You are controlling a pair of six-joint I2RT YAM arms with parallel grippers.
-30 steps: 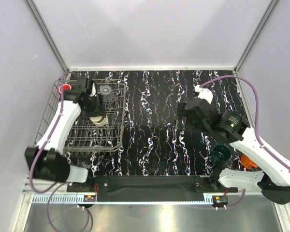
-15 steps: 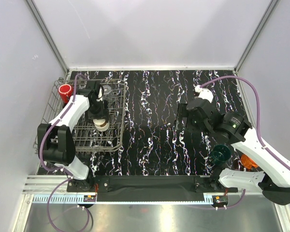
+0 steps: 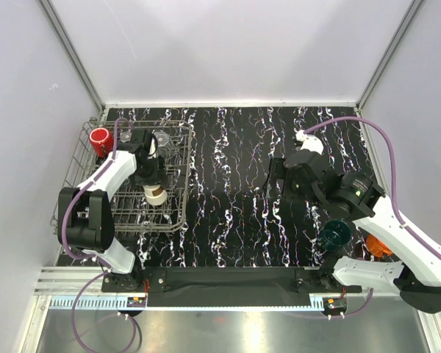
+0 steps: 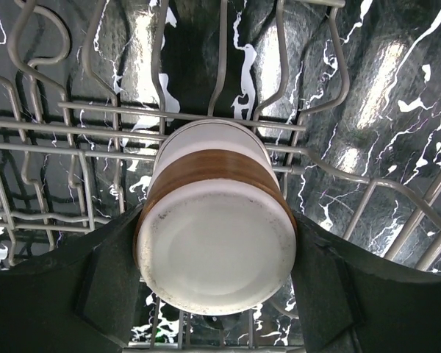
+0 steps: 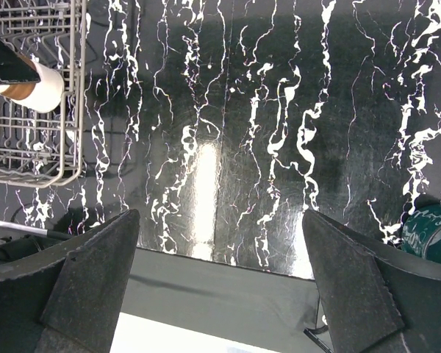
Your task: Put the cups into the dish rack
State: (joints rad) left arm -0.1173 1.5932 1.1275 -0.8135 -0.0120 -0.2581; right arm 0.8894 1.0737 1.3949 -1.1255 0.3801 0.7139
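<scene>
At the near edge of the worktop (image 3: 235, 162), the right arm (image 3: 397, 228) rose from its base and bent back across the right side, with its forearm running toward the centre. Just beside that arm stood the dark green cup (image 3: 335, 234), mouth up, and the orange cup (image 3: 377, 246) showed partly behind the arm. The right end effector (image 5: 220, 279) hung over bare worktop with its fingers spread wide and nothing between them.

The left arm (image 3: 95, 191) folded sharply at the elbow on the near left. Its forearm then reached away and to the right over the dish rack (image 3: 186, 184). The left end effector (image 4: 217, 243) pointed down into the rack and was clamped on the cream cup (image 4: 214, 235), one finger (image 4: 95, 294) pressed to each side of it. The cup, ringed by a brown band, sat above the rack's wires, near the rack's right wall and about midway along its depth. Its long axis ran in line with the fingers, away from the wrist and down toward the tines, tilted rather than upright. A flat round cream end faced the wrist camera, but I could not tell whether that was the base or the mouth.

Farther back in the rack, a clear cup (image 3: 162, 137) sat near the far right, and the red cup (image 3: 99, 137) stood in the far left corner, its mouth down.
</scene>
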